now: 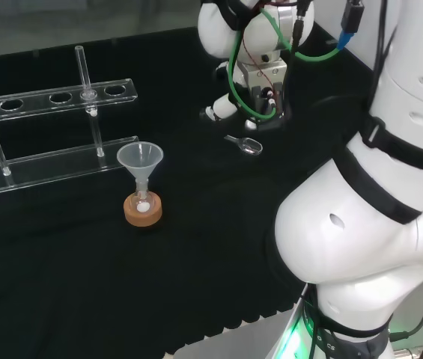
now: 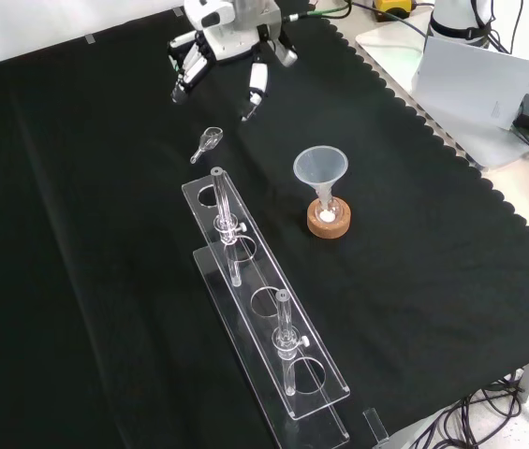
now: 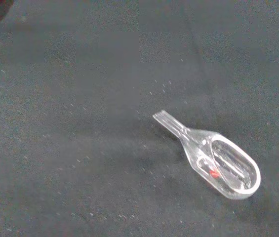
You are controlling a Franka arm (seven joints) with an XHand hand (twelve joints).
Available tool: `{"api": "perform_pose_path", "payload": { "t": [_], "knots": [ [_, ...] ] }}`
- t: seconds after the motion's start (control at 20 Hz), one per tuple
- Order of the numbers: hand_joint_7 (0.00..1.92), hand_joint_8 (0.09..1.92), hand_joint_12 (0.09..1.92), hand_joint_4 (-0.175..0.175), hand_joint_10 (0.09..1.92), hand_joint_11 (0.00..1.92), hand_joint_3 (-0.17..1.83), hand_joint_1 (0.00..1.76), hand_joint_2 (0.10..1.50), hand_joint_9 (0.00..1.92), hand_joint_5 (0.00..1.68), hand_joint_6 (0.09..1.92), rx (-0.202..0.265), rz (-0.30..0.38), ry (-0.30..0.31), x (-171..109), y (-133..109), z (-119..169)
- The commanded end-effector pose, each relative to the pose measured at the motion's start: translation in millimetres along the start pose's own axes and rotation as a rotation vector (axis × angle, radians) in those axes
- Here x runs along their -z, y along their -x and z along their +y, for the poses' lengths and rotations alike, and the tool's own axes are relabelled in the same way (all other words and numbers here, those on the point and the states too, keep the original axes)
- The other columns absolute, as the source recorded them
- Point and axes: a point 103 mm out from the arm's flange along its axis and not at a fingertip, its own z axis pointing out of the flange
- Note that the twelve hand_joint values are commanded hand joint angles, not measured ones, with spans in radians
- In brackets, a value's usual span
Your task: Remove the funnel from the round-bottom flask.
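Flask (image 1: 143, 206) mostly hidden: sits down inside cork ring (image 1: 143, 212), only neck + a white patch show, head and front views alike. Can't tell its contents.

Hand (image 2: 231, 42) in front view: palm cut off by top edge, at 12 o'clock from scoop (image 2: 208, 142). In head view wrist block and green cables cover most of it; fingers barely show at 9 o'clock of the block.

Rack (image 1: 54, 134) cut off by left edge in head view; hole count can't be told there.

Scoop in wrist view: small red mark inside bowl, too small to say what it is.

Arm link, head view: cut off by right + bottom edges.
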Motion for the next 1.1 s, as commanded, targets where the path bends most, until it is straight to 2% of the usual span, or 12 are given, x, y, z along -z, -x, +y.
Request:
{"api": "perform_pose_path", "payload": {
  "t": [0.05,0.25,0.4,0.5,0.7,0.8,0.9,0.95,1.1],
  "knots": [
    [0.76,0.09,1.53,0.066,0.09,0.0,0.38,0.58,0.53,0.74,0.43,0.09,0.142,0.074,0.087,74.9,-38.2,-46.1],
    [0.76,0.09,1.53,0.063,0.09,0.0,0.37,0.57,0.53,0.74,0.42,0.09,0.188,0.103,0.087,88.9,-54.8,-58.7],
    [0.67,0.09,1.47,0.062,0.09,0.0,0.34,0.54,0.54,0.65,0.34,0.09,0.236,0.096,0.023,91.4,-70.0,-65.0],
    [0.52,0.09,1.28,0.072,0.09,0.0,0.29,0.48,0.55,0.48,0.22,0.09,0.262,0.088,-0.041,91.8,-81.1,-68.2],
    [0.26,0.09,0.76,0.081,0.09,0.0,0.18,0.38,0.59,0.19,0.04,0.09,0.313,0.118,-0.067,96.2,-103.0,-78.9],
    [0.16,0.09,0.42,0.08,0.09,0.0,0.13,0.35,0.6,0.06,0.01,0.09,0.333,0.126,-0.085,97.1,-112.8,-84.3],
    [0.09,0.09,0.14,0.077,0.09,0.0,0.1,0.33,0.62,0.01,0.0,0.09,0.35,0.141,-0.092,96.7,-121.8,-89.7],
    [0.08,0.09,0.09,0.075,0.09,0.0,0.09,0.32,0.62,0.01,0.0,0.09,0.357,0.147,-0.09,96.0,-125.7,-92.2],
    [0.06,0.09,0.09,0.067,0.09,0.0,0.07,0.31,0.62,0.0,0.0,0.09,0.381,0.169,-0.095,97.1,-136.3,-100.7]
  ]
}}
